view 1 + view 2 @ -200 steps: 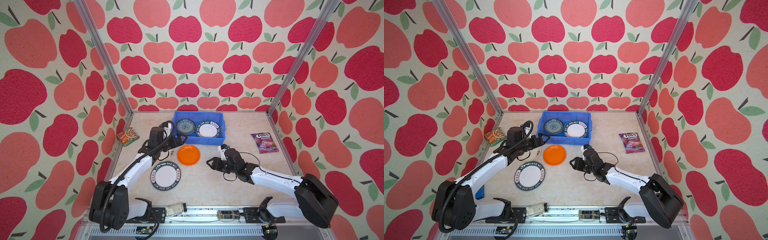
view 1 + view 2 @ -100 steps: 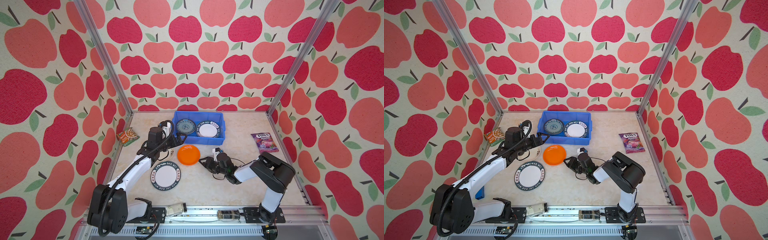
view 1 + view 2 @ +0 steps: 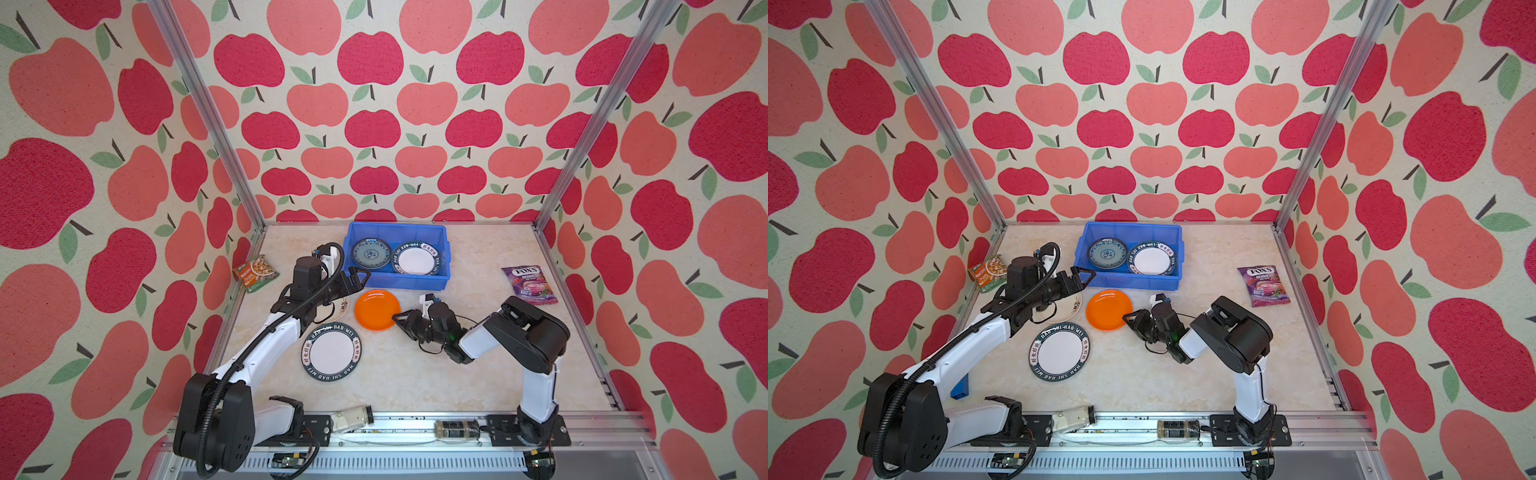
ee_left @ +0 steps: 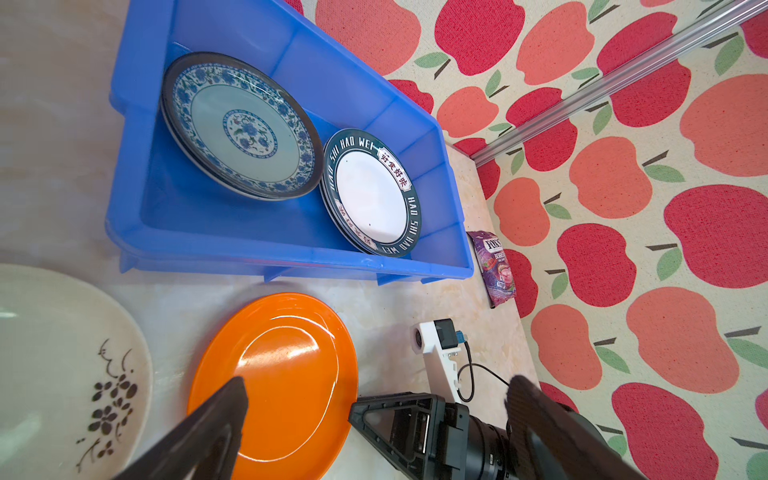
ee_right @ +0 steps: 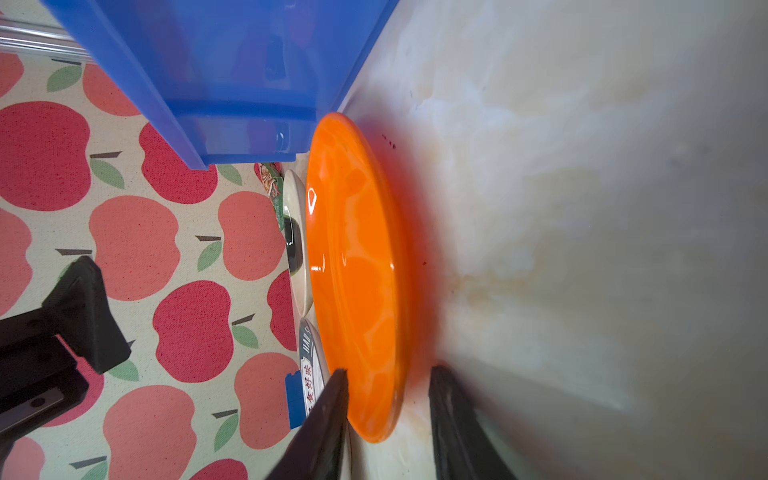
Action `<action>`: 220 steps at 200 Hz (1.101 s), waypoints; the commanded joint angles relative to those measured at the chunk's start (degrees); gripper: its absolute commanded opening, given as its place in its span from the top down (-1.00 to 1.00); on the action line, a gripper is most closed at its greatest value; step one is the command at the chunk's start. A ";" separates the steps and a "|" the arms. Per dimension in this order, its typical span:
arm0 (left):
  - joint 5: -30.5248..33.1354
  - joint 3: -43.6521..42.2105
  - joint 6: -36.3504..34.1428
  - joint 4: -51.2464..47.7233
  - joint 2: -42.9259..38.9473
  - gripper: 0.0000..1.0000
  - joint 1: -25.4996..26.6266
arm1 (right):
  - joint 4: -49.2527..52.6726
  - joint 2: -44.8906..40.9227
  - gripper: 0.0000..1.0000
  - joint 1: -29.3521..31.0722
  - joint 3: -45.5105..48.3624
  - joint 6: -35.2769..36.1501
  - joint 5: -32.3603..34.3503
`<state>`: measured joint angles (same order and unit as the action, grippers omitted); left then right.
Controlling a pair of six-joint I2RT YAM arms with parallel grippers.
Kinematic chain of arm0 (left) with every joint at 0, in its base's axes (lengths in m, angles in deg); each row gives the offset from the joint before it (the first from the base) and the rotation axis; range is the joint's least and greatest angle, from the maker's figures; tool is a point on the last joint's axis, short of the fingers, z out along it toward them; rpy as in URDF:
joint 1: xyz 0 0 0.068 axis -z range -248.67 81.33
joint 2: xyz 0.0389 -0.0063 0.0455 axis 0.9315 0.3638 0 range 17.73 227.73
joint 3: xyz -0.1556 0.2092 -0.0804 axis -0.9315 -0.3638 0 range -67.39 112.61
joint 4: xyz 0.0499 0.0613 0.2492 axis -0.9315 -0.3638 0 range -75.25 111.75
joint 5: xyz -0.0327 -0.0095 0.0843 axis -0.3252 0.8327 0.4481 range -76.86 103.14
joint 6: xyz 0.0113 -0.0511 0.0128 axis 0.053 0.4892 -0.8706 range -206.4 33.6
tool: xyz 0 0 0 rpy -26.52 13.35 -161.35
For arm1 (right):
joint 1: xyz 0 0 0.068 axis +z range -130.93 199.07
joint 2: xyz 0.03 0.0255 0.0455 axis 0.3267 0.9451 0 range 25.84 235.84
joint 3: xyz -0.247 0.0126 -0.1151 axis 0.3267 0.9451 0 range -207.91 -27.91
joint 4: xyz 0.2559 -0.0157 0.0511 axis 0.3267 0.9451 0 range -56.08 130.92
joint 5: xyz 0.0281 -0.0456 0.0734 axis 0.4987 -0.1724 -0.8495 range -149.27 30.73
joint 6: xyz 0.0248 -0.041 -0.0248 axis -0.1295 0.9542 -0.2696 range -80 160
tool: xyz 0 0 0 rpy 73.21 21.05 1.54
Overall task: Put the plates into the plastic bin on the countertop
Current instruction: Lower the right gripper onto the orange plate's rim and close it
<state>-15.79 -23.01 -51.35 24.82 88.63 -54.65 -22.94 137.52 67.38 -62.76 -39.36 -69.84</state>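
Right gripper [image 3: 400, 320] is low on the table [image 3: 478, 257], at the right edge of the orange plate [image 3: 376, 309]. The right wrist view shows its jaws apart and straddling that rim: one finger [image 5: 332, 399] lies over the plate's upper face and the other [image 5: 446, 399] sits on the table side with a sliver of gap, so there's no clamp on it yet. The orange plate lies flat on the table, just near of the blue plastic bin [image 3: 397, 284], which sits at the far middle. Inside the bin, the blue-patterned plate [image 3: 370, 254] lies on the left and a white plate with a dark-green lettered rim [image 3: 415, 262] on the right, its edge tucked under its neighbour. Left gripper [image 3: 353, 280] hangs by the bin's near-left corner, jaws spread wide and holding nothing. Beneath that arm the cream plate with inky blossoms [image 3: 343, 305] peeks out, just left of the orange one. A second lettered plate [image 3: 331, 352] lies nearer, close to the orange plate's near-left edge. A purple sweet packet [image 3: 528, 284] rests far right and an orange-and-green snack packet [image 3: 254, 272] far left.
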 commanded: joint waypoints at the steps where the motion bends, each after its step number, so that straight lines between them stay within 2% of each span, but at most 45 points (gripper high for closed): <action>1: 0.01 -0.35 -0.59 0.21 0.28 -0.98 -0.65 | 4.33 2.25 0.37 -0.41 -1.13 -1.54 -0.36; 13: -0.08 -0.35 -0.51 0.26 0.50 -0.98 -0.91 | 5.19 2.64 0.44 -0.50 -1.56 -1.91 -0.35; 65: -0.95 0.31 -0.42 1.02 2.65 -0.98 -1.36 | 7.20 4.13 0.46 -1.12 -2.98 -2.09 -0.70; 129: -0.87 0.53 -0.34 1.56 4.13 -0.98 -1.70 | 7.03 4.95 0.61 -1.64 -2.95 -2.66 -1.28; 150: -0.95 0.38 0.04 2.09 4.76 -0.98 -1.71 | 6.85 4.95 0.78 -1.73 -2.86 -2.65 -1.55; 196: -0.96 0.33 0.45 2.73 5.07 -0.98 -1.69 | 6.82 3.57 1.00 -1.82 -1.73 -2.07 -1.56; 220: -1.15 0.70 0.45 2.73 4.73 -0.98 -1.71 | 9.27 0.55 1.00 -1.82 -0.56 -0.79 -2.37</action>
<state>-16.07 -23.01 -51.31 25.91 93.24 -56.09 -20.45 139.88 66.03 -65.87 -42.15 -71.83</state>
